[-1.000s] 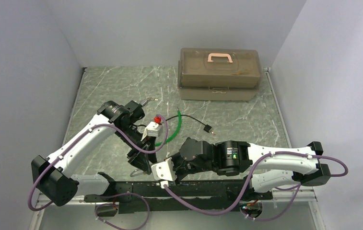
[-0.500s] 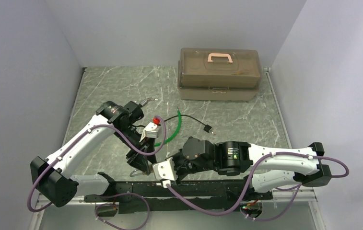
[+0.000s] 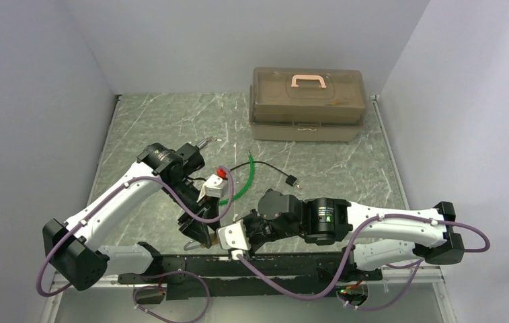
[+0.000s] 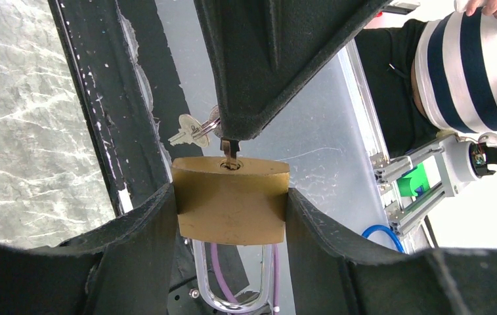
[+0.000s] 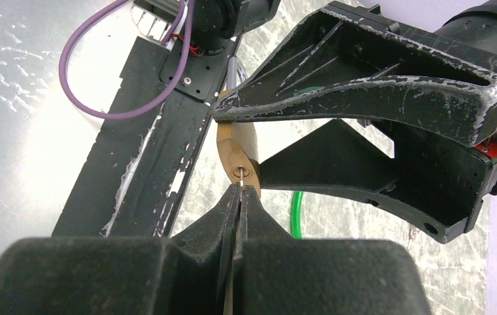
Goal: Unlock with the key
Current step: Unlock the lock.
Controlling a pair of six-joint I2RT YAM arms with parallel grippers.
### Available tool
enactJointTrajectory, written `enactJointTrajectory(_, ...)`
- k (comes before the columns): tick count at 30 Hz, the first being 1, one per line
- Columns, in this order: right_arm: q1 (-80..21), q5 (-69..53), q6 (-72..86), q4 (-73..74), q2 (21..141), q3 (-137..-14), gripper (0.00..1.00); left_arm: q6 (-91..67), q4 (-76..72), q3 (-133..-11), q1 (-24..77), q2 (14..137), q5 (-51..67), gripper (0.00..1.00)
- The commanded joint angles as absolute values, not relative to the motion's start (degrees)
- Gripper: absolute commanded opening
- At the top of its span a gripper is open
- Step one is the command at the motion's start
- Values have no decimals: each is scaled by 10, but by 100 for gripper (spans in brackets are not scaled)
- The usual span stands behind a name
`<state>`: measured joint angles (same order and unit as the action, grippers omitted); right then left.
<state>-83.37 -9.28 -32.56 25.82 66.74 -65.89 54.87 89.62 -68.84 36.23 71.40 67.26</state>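
Two pincers are meeting at the near edge of the table. L gripper [image 4: 230, 213] is clamping the brass padlock [image 4: 232, 197] by its two narrow sides, one finger on each. The keyhole end is facing up in the wrist cam & the silver shackle [image 4: 232, 303] is pointing the opposite way. R gripper [image 5: 239, 195] is pinching the key [image 4: 230, 149] w/ fingers pressed tight together. The blade is poking out of the tips & sitting in the keyhole [image 5: 242, 172], w/ only a short bit showing btwn gripper & lock body. Spare keys [image 4: 188, 131] of the bunch are hanging just beside the R fingers.

Under both grippers the black rail [image 3: 285, 266] is running along the table's front. A green cable [image 3: 243, 183] is lying on the marble table [image 3: 164, 121] just behind them. The tan toolbox [image 3: 307, 104] w/ pink handle [image 3: 308, 81] is sitting at the far edge, well apart. A person in a navy/white striped shirt [image 4: 469, 65] is showing in the L wrist cam, beyond the table.
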Motion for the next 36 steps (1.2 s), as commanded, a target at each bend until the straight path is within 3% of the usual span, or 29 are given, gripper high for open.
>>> enactJointTrajectory(1,-823,-73,-327,216,675,-648,0,561,902,-723,374,699,810,0)
enactJointTrajectory(21,-806,-109,-317,161,692,-639,0,551,903,-763,377,721,831,0)
enactJointTrajectory(22,-803,-109,-315,167,687,-644,4,551,903,-760,377,720,831,0)
enactJointTrajectory(25,-790,-111,-308,198,675,-668,36,555,903,-748,376,714,827,0)
enactJointTrajectory(28,-784,-99,-312,215,654,-684,49,558,903,-732,372,706,827,0)
enactJointTrajectory(30,-784,-98,-314,231,645,-696,55,558,902,-723,369,700,825,0)
enactJointTrajectory(36,-784,-140,-310,308,659,-750,56,561,901,-712,357,694,824,0)
